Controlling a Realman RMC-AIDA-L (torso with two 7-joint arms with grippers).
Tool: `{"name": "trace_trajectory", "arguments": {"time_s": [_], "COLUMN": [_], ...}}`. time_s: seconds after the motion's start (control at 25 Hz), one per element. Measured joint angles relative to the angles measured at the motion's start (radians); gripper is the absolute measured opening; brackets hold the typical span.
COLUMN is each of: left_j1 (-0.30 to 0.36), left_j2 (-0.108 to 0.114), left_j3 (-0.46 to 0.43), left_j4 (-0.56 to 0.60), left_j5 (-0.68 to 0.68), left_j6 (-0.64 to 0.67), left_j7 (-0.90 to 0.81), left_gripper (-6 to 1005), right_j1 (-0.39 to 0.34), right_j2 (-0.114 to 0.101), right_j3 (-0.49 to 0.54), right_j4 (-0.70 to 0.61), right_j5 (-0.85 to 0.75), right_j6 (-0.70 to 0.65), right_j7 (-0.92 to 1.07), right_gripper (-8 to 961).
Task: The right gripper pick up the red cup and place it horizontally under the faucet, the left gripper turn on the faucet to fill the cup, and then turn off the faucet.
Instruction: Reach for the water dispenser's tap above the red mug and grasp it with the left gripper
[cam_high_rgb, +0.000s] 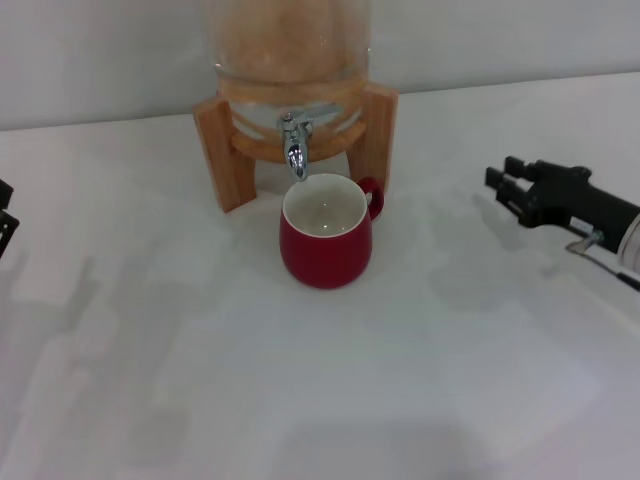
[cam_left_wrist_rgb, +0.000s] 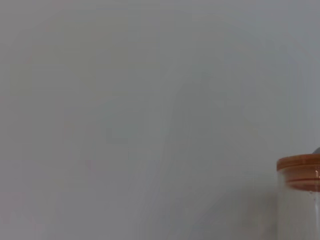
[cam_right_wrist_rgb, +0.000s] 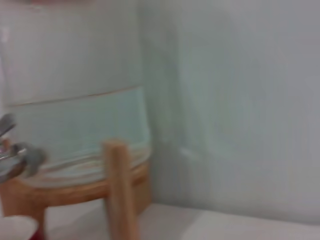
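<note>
The red cup (cam_high_rgb: 326, 238) stands upright on the white table, its white inside open to the top and its handle toward the back right. Its mouth is directly below the spout of the chrome faucet (cam_high_rgb: 295, 150). My right gripper (cam_high_rgb: 508, 187) is at the right, well clear of the cup, empty, with its fingers apart. Only a black sliver of my left gripper (cam_high_rgb: 4, 218) shows at the left edge. In the right wrist view the faucet (cam_right_wrist_rgb: 14, 157) and a bit of the cup's rim (cam_right_wrist_rgb: 15, 227) show at the edge.
The faucet belongs to a glass drink dispenser (cam_high_rgb: 290, 60) on a wooden stand (cam_high_rgb: 222, 150) at the back of the table (cam_high_rgb: 320, 400). Its wooden lid (cam_left_wrist_rgb: 300, 171) shows in the left wrist view. A pale wall stands behind.
</note>
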Motion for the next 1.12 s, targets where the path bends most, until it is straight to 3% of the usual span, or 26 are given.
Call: {"name": "trace_trajectory", "arguments": {"time_s": [0.28,0.92,1.12], "left_j1": [-0.002,-0.026,-0.035], "left_j2": [0.002,0.005,0.005], "left_j3": [-0.002,-0.001,0.001], "left_j4": [-0.002,-0.008,-0.008], "left_j5": [-0.03,-0.084,-0.081], "left_j6": [0.0,0.0,0.0], "left_j7": [0.002,0.015,0.019], "left_gripper": [875,875,875], "right_j1": [-0.021,-0.028,-0.034], "right_j2": [0.003,0.009,0.009], "right_j3": [0.051,0.054,0.055], "right_j4": [0.0,0.154,0.176], "right_j5": [0.133,0.6,0.627], "right_j6": [-0.021,-0.131,-0.152], "right_j7": [-0.109,-0.455,-0.49], "right_gripper": [294,294,294]}}
